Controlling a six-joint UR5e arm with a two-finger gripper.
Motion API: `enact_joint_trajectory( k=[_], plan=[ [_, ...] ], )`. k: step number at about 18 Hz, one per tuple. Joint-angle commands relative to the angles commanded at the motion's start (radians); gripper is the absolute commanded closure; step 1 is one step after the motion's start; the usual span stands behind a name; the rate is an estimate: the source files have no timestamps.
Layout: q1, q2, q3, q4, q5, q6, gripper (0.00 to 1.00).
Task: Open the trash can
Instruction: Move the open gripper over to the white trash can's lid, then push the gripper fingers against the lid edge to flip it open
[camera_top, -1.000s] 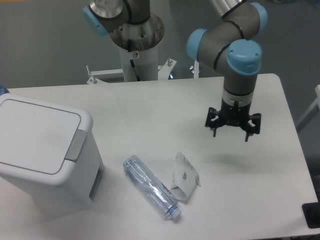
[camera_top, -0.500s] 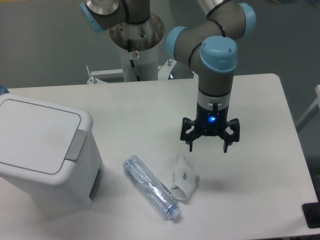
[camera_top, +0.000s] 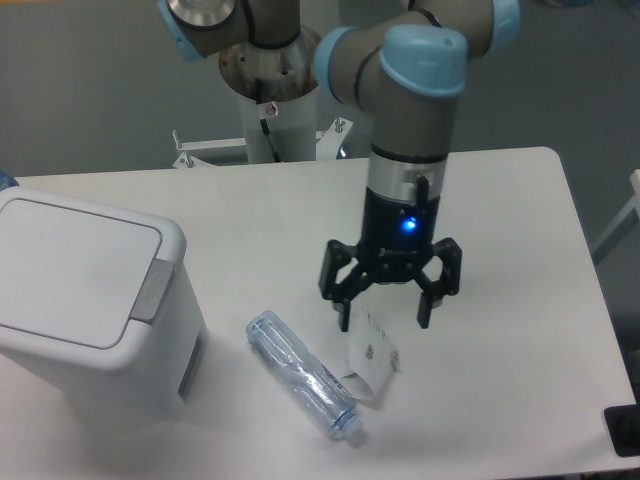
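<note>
Nothing of the task looks done yet: the trash can (camera_top: 85, 300) stands at the left of the table (camera_top: 520, 200), its flat lid shut and its grey tab (camera_top: 152, 291) untouched. To its right lie a bottle (camera_top: 302, 373) and a crumpled wrapper (camera_top: 371, 352). The gripper (camera_top: 384, 320) hangs above the wrapper, pointing down, fingers spread and holding nothing.

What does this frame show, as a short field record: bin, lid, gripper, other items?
bin: white trash can, table's left side
lid: shut, flat; grey tab on its right edge
gripper: open, empty, over the packet, far from the bin
other items: clear bottle lying down; white packet beside it
task state: not started
</note>
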Motion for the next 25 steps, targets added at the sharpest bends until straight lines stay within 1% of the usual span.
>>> enact_joint_trajectory(
  k=[2, 4, 6, 8, 10, 11, 14, 25],
  plan=[
    [-0.035, 0.026, -0.012, -0.005, -0.008, -0.006, 0.0],
    [-0.083, 0.035, -0.037, -0.005, -0.006, -0.006, 0.0],
    [-0.11, 0.055, -0.054, -0.005, -0.006, -0.006, 0.0],
    [-0.121, 0.057, -0.08, -0.005, -0.005, -0.006, 0.0],
    [-0.158, 0.057, -0.098, -0.005, 0.001, -0.008, 0.0],
    [-0.164, 0.055, -0.106, -0.005, 0.001, -0.008, 0.0],
    [-0.201, 0.051, -0.114, -0.005, 0.001, -0.011, 0.0],
    [-0.21, 0.052, -0.117, 0.003, 0.003, -0.017, 0.0]
  ],
)
